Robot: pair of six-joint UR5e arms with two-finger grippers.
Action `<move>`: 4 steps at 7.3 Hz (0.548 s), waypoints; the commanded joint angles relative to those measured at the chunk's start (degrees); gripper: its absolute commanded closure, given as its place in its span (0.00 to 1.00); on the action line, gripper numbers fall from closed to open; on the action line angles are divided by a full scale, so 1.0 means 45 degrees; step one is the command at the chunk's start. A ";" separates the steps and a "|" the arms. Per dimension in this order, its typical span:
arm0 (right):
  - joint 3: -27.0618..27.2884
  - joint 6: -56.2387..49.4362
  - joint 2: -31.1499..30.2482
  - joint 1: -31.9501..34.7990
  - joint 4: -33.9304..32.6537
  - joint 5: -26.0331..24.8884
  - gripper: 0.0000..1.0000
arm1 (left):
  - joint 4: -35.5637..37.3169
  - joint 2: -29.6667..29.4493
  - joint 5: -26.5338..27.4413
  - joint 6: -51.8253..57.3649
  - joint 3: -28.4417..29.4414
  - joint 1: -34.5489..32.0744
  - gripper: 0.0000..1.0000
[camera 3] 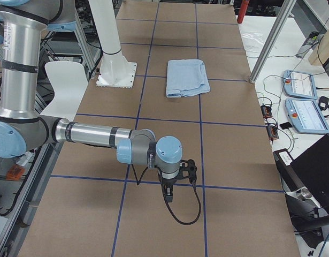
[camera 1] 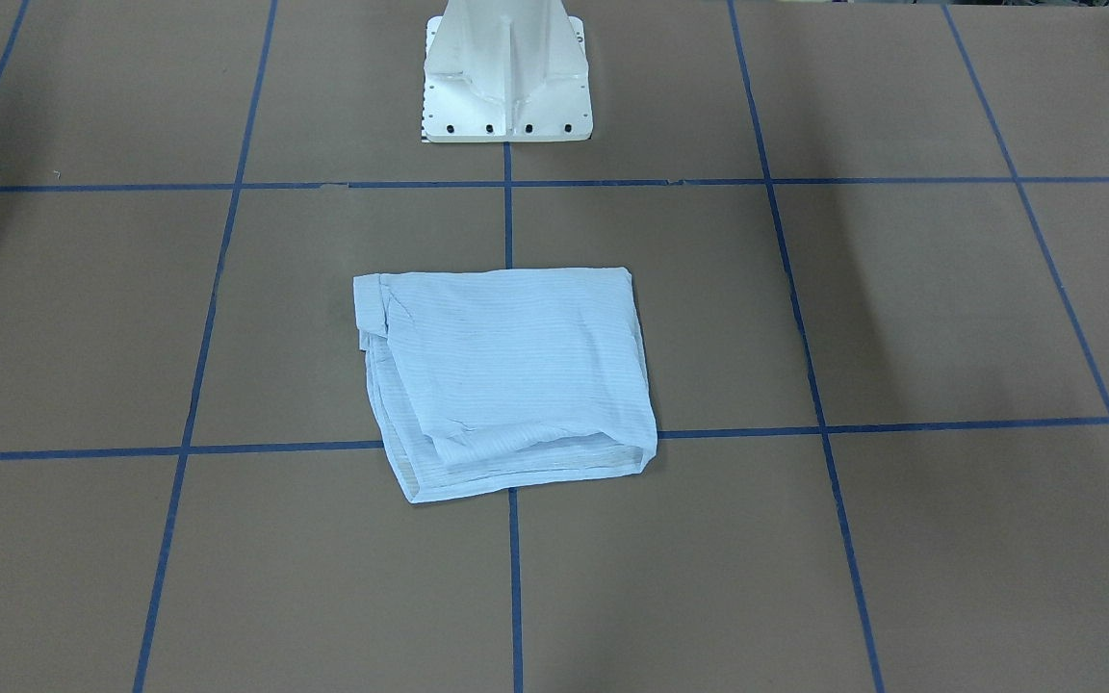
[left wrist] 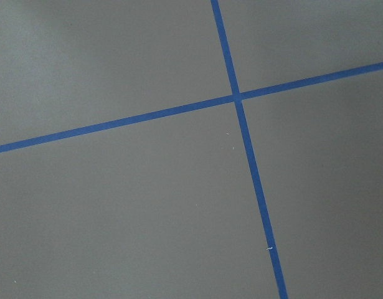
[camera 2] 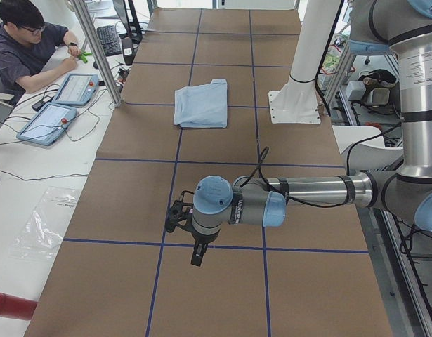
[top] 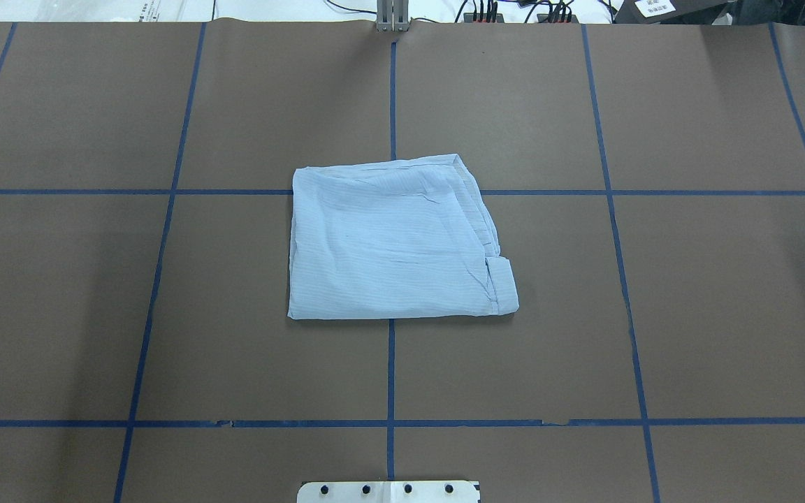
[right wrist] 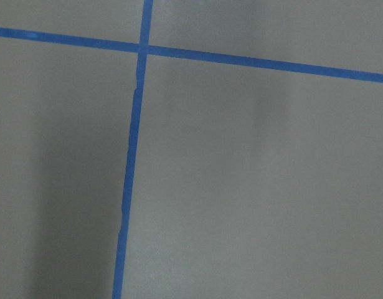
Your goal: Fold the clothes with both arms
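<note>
Lying folded, the shirt [top: 395, 244]; cannot tell if left gripper [camera 2: 176, 216] or right gripper [camera 3: 188, 170] clenches.

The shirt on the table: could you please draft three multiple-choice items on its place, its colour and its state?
1. Where does the shirt lie?
A. On the table, over a crossing of blue tape lines.
B. On the floor.
C. In a gripper.
2. Its colour?
A. White.
B. Pale blue.
C. Green.
3. Its state?
A. Spread open.
B. Crumpled heap.
C. Folded into a rough rectangle.
Answers:
1. A: the tape lines vanish under it in the overhead view.
2. B: it is pale blue in every view.
3. C: layered edges show in the front-facing view.
</note>
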 commanded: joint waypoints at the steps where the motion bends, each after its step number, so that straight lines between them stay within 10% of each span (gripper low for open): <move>1: 0.0035 -0.0014 0.0000 0.0000 0.0007 0.0005 0.00 | 0.0015 0.0012 -0.0001 0.0003 -0.0019 -0.0019 0.00; 4: 0.0016 -0.0013 0.0000 0.0000 0.0007 0.0160 0.00 | 0.0015 0.0012 -0.0001 0.0003 -0.0039 -0.0020 0.00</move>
